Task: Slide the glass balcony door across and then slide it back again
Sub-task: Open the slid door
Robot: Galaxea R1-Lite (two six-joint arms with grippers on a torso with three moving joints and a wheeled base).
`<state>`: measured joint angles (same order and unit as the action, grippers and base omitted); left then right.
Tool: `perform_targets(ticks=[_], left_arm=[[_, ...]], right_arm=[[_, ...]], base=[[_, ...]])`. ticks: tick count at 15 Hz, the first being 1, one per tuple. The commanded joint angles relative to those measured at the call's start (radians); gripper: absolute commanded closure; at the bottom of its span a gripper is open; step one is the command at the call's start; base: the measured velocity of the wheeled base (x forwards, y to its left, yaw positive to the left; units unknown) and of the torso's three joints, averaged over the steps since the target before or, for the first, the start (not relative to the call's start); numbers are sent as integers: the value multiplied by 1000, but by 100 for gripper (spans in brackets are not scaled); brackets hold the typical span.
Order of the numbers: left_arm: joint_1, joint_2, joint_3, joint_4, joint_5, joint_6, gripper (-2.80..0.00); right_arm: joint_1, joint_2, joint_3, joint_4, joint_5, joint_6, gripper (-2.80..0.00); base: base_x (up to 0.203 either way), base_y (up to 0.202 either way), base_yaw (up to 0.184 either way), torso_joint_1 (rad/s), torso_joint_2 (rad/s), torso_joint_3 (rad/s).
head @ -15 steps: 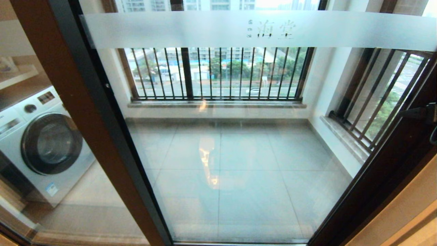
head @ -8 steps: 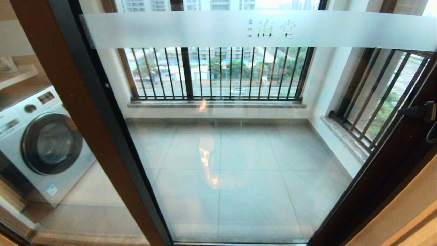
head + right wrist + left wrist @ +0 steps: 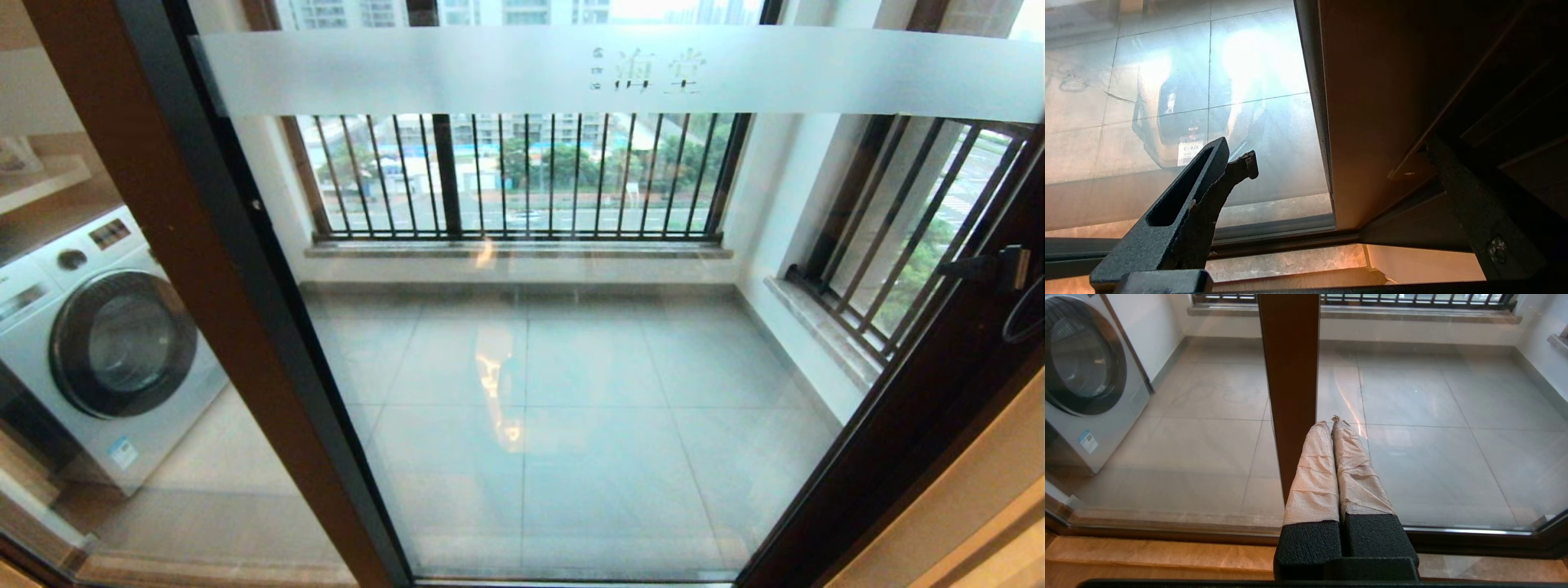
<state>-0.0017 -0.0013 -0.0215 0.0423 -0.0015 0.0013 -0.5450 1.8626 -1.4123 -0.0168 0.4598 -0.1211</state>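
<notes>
right tool [image 3: 984, 268], fingers wide apart, sits at glass balcony door [image 3: 571, 367] right stile; left tool [image 3: 1336, 424] closed, idle. next: engage stile, push leftward.

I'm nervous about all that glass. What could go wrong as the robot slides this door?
The right gripper sits at the door's dark right frame, at the very edge of the head view; it may slip off when it pushes, leaving the door unmoved. The left gripper, shut, points close at the brown post between the panes; a sliding door or a small arm drift could knock it against frame or glass.
</notes>
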Motion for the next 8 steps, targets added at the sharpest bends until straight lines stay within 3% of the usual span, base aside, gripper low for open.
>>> perform_targets(ticks=[1,8], left_arm=[[0,1,0,1,0,0,0],[0,1,0,1,0,0,0]], right_arm=[[5,0,3,-2,5,3,-280],[28,-17,24,0,12,11,-280]], base=[[0,0,0,0,0,0],[0,0,0,0,0,0]])
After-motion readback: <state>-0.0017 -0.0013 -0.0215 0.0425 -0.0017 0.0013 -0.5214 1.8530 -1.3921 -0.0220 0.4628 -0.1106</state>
